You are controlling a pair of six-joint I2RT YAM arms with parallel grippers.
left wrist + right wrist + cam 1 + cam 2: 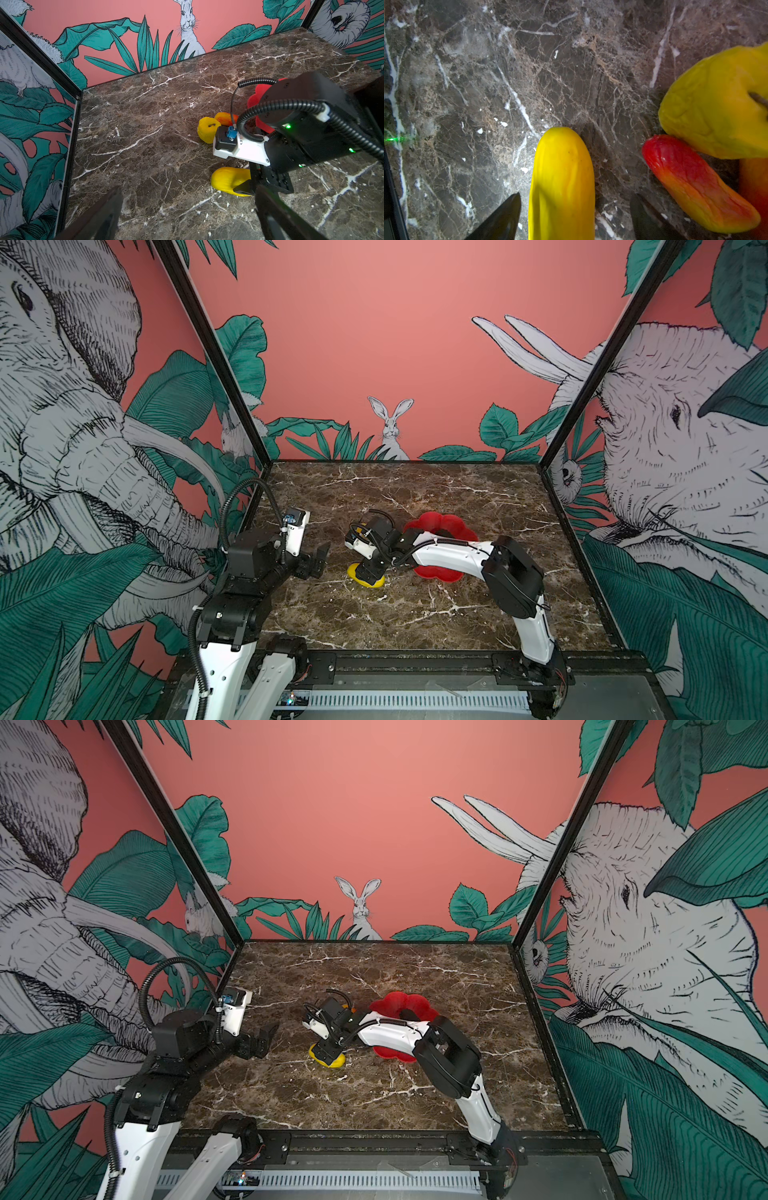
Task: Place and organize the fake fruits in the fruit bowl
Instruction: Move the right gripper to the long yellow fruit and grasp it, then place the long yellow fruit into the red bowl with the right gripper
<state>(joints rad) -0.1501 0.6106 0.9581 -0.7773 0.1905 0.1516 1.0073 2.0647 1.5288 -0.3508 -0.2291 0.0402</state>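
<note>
Marble table (415,614). Right gripper (576,196): jaws open around long yellow fruit (562,166), not pinching yet. Should squeeze middle softly, lift, carry right to red bowl (436,521). Left gripper (318,560) open, empty.

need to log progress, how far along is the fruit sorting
Done: nothing evident; no fruit shows in the fruit bowl, though the right arm hides most of it. In hand: the right gripper, jaws open, straddles the oblong yellow fruit on the table, not yet gripping. Still to go: that one, the bumpy yellow fruit and two red-orange fruits near the bowl. The left gripper hovers open, empty.
</note>
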